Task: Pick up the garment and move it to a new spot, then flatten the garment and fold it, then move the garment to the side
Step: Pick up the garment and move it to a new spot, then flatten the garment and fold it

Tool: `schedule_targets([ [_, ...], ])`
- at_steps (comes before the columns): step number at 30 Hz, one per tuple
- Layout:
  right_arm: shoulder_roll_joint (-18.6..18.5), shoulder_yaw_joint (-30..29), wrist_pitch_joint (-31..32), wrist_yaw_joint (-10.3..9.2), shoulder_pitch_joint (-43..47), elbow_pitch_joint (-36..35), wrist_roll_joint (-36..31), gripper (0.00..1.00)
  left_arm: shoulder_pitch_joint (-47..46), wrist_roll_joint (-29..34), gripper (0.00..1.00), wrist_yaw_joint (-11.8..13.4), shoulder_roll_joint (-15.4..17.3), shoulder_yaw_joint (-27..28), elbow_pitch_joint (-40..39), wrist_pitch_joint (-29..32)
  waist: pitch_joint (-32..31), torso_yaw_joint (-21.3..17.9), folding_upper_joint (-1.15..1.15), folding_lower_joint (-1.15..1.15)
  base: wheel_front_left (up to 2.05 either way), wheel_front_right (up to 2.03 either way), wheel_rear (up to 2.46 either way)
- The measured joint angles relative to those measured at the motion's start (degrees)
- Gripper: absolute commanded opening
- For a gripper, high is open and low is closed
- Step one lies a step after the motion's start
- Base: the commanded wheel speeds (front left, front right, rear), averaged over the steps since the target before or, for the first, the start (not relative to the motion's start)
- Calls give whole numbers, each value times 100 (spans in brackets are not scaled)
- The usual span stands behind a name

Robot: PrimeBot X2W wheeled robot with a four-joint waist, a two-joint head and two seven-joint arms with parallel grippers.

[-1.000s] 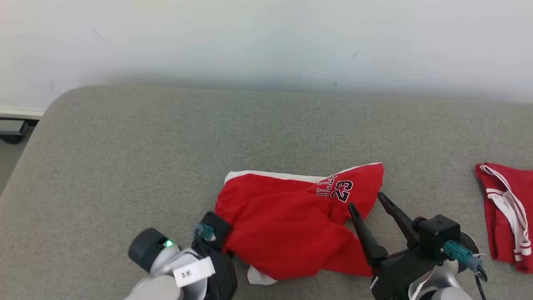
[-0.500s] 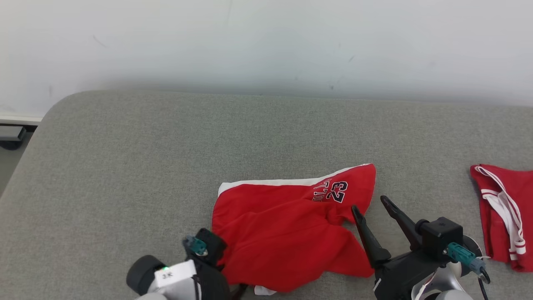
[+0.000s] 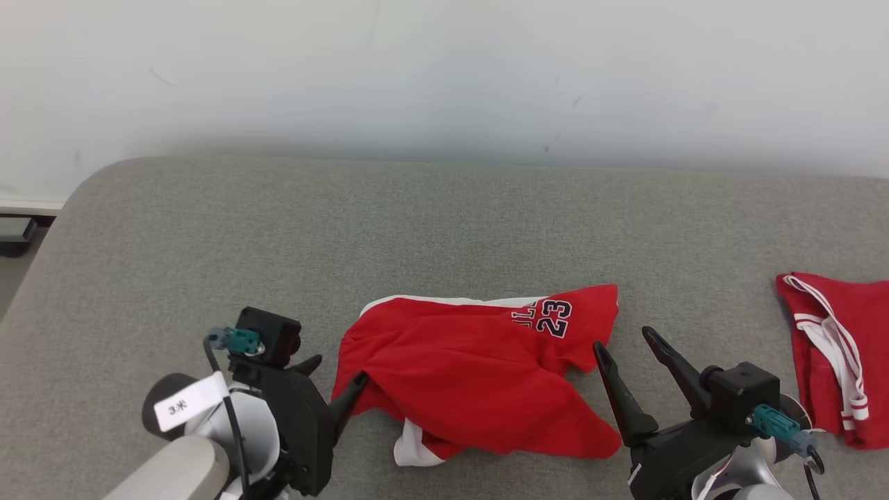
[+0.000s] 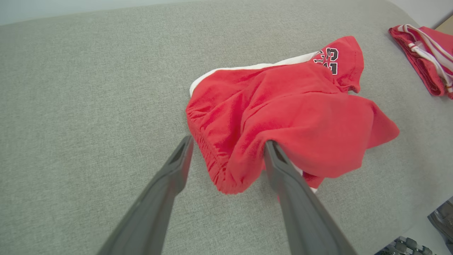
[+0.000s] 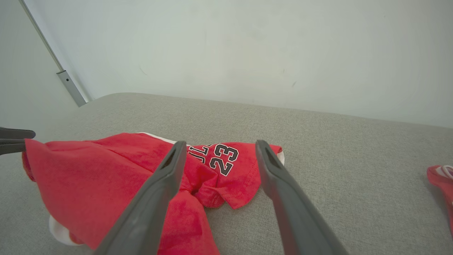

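Crumpled red cloth shorts with white trim [image 3: 479,375] lie lower centre on the grey fabric tabletop [image 3: 417,229], long axis left to right, "23" corner pointing upper right. The left tool [image 3: 338,369] gapes wide, one finger touching their left end. The right tool [image 3: 623,339] is wide and empty.

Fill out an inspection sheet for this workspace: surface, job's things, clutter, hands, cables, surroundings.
Surface: grey fabric top, rounded left corner, no stains seen.
Job's things: red garment printed 23, crumpled, near the front edge.
Clutter: second red garment with white stripes, far right, apart.
Hands: left hand open, jaws either side of the garment's bunched edge; right hand open by the garment's right edge, holding nothing.
Cables: black cable looped at the left wrist.
Surroundings: pale wall behind.
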Motion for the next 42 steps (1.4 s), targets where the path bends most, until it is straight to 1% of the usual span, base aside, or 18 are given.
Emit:
schedule_targets([
  [3,0,5,-1,0,-1,-4,2,100,-42,7,100,123,40,92,11,-7,15,-40,0,0,0,0,0],
  [7,0,-18,-2,0,5,8,10,100,-52,89,100,427,210,296,-1,-87,41,-80,0,0,0,0,0],
  [11,0,-59,9,0,9,11,10,100,-30,109,100,704,305,480,-137,-207,60,-79,0,0,0,0,0],
  [14,-1,-92,21,0,9,11,9,100,60,140,100,866,302,576,-275,-359,69,-45,0,0,0,0,0],
  [17,0,-55,115,0,5,31,-1,100,104,221,100,985,236,669,-408,-736,80,8,0,0,0,0,0],
  [20,2,5,257,0,-56,105,-38,100,302,182,100,1003,-20,800,-488,-1283,94,68,0,0,0,0,0],
  [26,-1,-11,808,0,-314,388,-185,100,631,168,100,993,-363,978,-380,-2316,89,213,0,0,0,0,0],
  [27,-1,-11,808,0,-314,388,-185,100,631,168,100,993,-363,978,-380,-2316,89,213,0,0,0,0,0],
  [32,-71,-85,1379,0,-555,653,-319,100,785,177,100,898,-497,1102,-213,-3003,73,334,0,0,0,0,0],
  [37,-157,3,1818,0,-837,972,-303,100,883,190,100,786,-591,1156,-8,-3485,85,455,0,0,0,0,0],
  [42,-293,93,2176,-1,-1035,1333,-396,100,1012,59,100,688,-737,1173,215,-3634,102,568,1,0,0,0,0],
])
